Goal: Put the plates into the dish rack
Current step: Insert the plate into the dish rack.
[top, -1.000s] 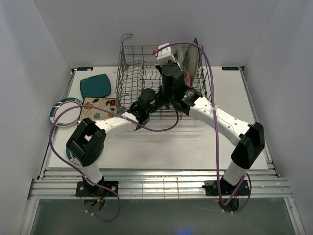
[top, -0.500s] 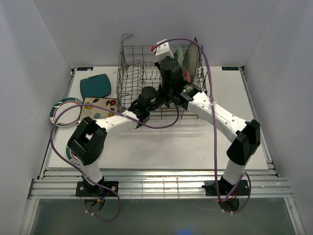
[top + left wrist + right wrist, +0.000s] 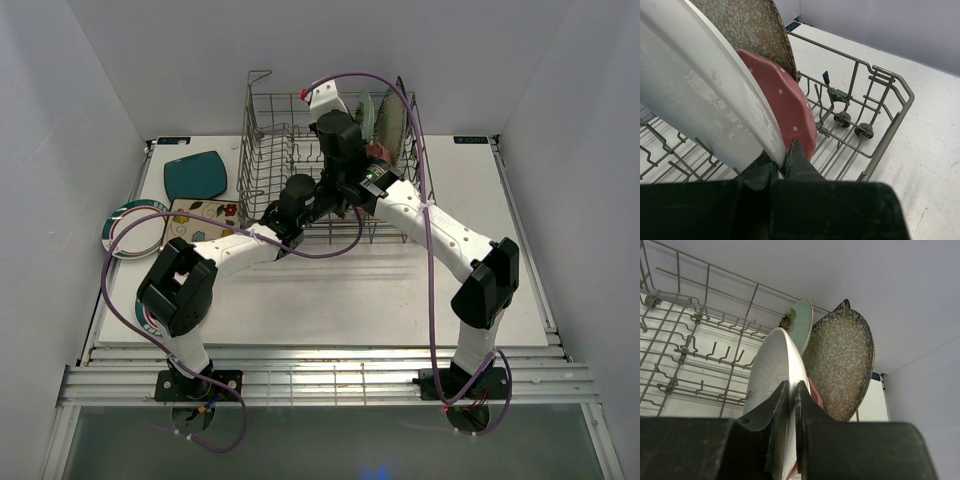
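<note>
Shifting since a second ago: the right arm has crept toward the far left inside the dish rack point(image 3: 258, 170). The right arm's elbow has swung left and its wrist sits farther back. The left wrist has edged a little farther in too.
Left gripper point(image 3: 780, 153): pinched tight on the low, near rim of the big white oval plate point(image 3: 700, 95).
Right gripper point(image 3: 792, 386): clamped on the thin edge of that same plate, fingers almost meeting.
Oval plate, place: inside the rack, toward its right end, just left of the pink dotted plate point(image 3: 790, 107) and close against it.
Oval plate, facing: up on its edge and tilted, broad face turned to the left. Its long axis runs up and away from the left gripper's pinch toward the far side. I cannot tell whether its bottom edge sits between the tines.
Already racked: the speckled plate point(image 3: 840, 360) and the mint green plate point(image 3: 802, 322) stand on edge at the far right end.
On the table, left of the rack: a teal square plate point(image 3: 195, 175) lies flat, with a floral square plate point(image 3: 200, 218) nearer. A rimmed round plate point(image 3: 128, 228) lies at the left edge.
</note>
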Controlling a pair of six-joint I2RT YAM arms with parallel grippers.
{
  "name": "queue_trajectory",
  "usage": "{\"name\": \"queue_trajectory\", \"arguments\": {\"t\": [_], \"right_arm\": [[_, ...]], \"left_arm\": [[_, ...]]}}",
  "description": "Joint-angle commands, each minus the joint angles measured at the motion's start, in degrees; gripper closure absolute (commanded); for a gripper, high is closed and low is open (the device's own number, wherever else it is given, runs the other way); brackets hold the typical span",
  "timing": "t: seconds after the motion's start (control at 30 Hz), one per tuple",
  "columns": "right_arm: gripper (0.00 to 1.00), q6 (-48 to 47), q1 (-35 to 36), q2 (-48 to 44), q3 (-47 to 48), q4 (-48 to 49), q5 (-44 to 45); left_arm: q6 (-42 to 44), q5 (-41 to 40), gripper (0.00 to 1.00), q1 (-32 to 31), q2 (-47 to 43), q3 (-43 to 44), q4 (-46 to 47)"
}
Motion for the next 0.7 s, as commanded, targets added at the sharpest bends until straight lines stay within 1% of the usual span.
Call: {"name": "queue_trajectory", "arguments": {"t": [0.0,0.27,0.4,0.53,0.67], "right_arm": [[0.92,1.73,-1.32,1.66,2.09,-4.58,-15.90],[0.92,3.76,-3.69,1.93,1.83,-4.58,-18.36],[0.92,5.25,-5.10,1.14,0.43,-4.49,-18.54],[0.92,6.57,-5.98,-0.27,-2.82,-2.83,-19.15],[0.92,7.36,-5.98,-1.67,-6.86,-0.89,-17.84]], "left_arm": [[0.57,9.43,1.00,-0.49,-5.15,1.26,7.10],[0.83,9.17,1.00,-0.49,-4.00,2.93,5.87],[1.18,9.08,0.95,-0.49,-3.91,3.55,5.25],[1.54,8.82,0.94,-0.49,-3.65,3.46,4.90],[2.06,8.82,0.93,-0.49,-3.56,3.20,4.64]]}}
